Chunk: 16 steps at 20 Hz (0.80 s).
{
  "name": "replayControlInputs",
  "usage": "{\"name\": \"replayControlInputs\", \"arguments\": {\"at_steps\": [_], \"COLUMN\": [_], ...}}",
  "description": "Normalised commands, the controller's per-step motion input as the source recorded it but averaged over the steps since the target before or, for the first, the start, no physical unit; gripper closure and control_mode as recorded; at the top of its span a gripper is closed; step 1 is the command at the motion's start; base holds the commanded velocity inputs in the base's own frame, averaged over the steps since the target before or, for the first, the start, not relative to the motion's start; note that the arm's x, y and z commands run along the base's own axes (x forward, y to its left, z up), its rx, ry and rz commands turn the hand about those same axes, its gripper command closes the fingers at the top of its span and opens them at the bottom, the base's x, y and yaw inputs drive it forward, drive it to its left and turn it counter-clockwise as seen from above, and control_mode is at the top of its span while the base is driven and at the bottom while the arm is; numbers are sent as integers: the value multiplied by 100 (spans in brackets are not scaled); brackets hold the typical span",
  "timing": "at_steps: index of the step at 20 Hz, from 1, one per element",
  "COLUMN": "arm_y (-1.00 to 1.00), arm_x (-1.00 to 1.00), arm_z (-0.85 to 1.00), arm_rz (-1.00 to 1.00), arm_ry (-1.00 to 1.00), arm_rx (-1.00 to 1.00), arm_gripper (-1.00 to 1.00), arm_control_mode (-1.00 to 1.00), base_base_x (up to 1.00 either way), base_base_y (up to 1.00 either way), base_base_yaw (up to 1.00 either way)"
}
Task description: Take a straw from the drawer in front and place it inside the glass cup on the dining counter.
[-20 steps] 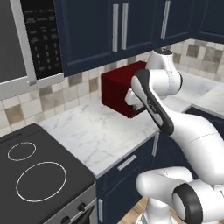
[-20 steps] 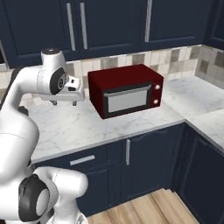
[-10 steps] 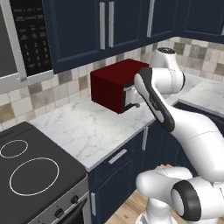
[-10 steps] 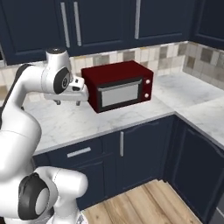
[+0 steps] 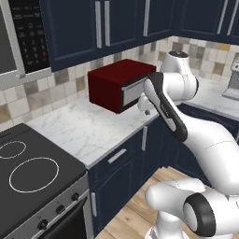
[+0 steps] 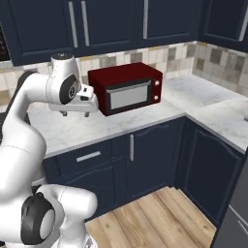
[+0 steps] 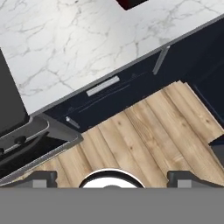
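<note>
the gripper [image 6: 75, 113] hangs high over the floor in front of the white marble worktop [image 5: 88, 128], just left of the red microwave [image 6: 128, 87] as the right base view has it; its 2 fingers stand spread wide with nothing between them, and the hand view looks straight down past the finger tips [image 7: 186, 177] at the counter edge and the wooden floor [image 7: 144, 140]; that raised, downward-looking pose reads to me as a carrying or scouting posture, hand kept clear of the cabinets while the base lines up.

the drawer [image 6: 82, 157] sits shut under the worktop, its flat navy front flush and its small silver bar handle [image 7: 102, 85] lying level; in the left base view it is beside the black stove [image 5: 32, 177]; the taller door with the upright handle [image 6: 131, 147] stands next to it; the straw, i judge, is inside, since the drawer is closed; i see no cup or dining counter from here.

so nothing of the task looks done yet; the next move would need the hand brought down and forward to that bar handle, fingers straddling it, then a straight pull outward.
</note>
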Motion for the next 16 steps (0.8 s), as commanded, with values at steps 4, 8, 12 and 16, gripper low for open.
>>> {"name": "replayControlInputs", "arguments": {"at_steps": [4,8,12,16], "arm_y": [0,-19,-74,-55], "arm_x": [-5,-2,0,0], "arm_z": [-4,-23,-34,-47], "arm_rz": [-1,-4,-9,-11], "arm_ry": [1,5,2,0], "arm_rx": [2,10,30,36], "arm_gripper": [-100,-100,-100,-100], "arm_control_mode": [-100,-100,-100,-100], "base_base_x": [-23,0,0,0], "base_base_y": [8,0,0,0], "base_base_yaw": [-6,0,0,0]}}
